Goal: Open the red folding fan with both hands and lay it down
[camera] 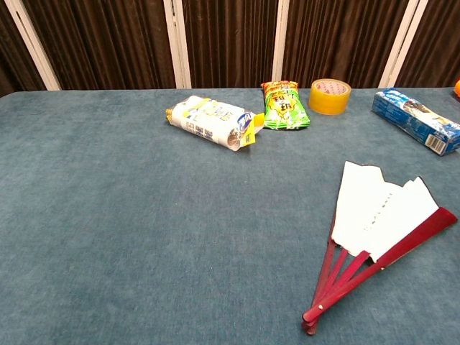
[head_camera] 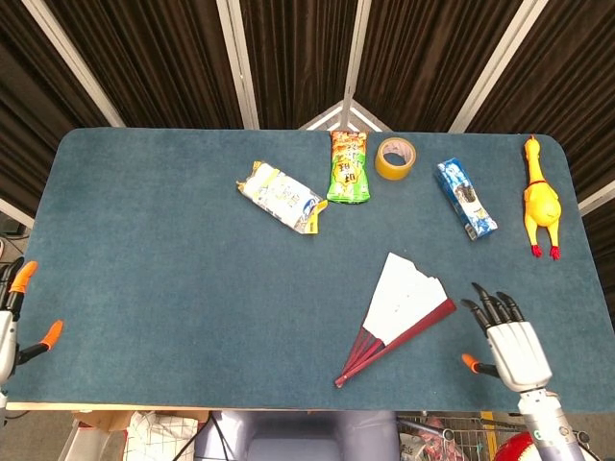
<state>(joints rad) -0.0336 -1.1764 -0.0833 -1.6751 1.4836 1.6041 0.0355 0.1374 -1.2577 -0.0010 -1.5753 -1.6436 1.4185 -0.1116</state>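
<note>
— Where is the red folding fan (head_camera: 399, 319)?

— It lies flat on the blue surface (head_camera: 163, 250), partly spread: white leaf fanned out, red ribs meeting at the pivot on the near side. Taking the fan as the landmark, everything else sits around it.

— And the hands?

— The right hand (head_camera: 510, 342) hovers just to the right of the fan, apart from it, back of the hand up, dark fingers (head_camera: 490, 307) released and spread, pointing away from the robot. It holds nothing. The left hand (head_camera: 12, 322) is well to the left of the fan, at the near left corner of the surface, mostly cut off by the frame edge; the orange-tipped fingers that show are apart and hold nothing. The chest view shows neither hand.

— What lies beyond the fan?

— Farther back and to the left, a white snack packet (head_camera: 282, 196) lies at a slant. Straight behind the fan, near the far edge, a green snack bag (head_camera: 349, 166) lies lengthwise, with a roll of yellow tape (head_camera: 395, 158) just to its right. Behind the fan and to the right is a blue box (head_camera: 465, 199), also slanted. Farthest right of the fan, by the surface's right edge, lies a yellow rubber chicken (head_camera: 539, 196), head toward the far side.

— Anything touching the fan?

— No, it lies by itself.
</note>
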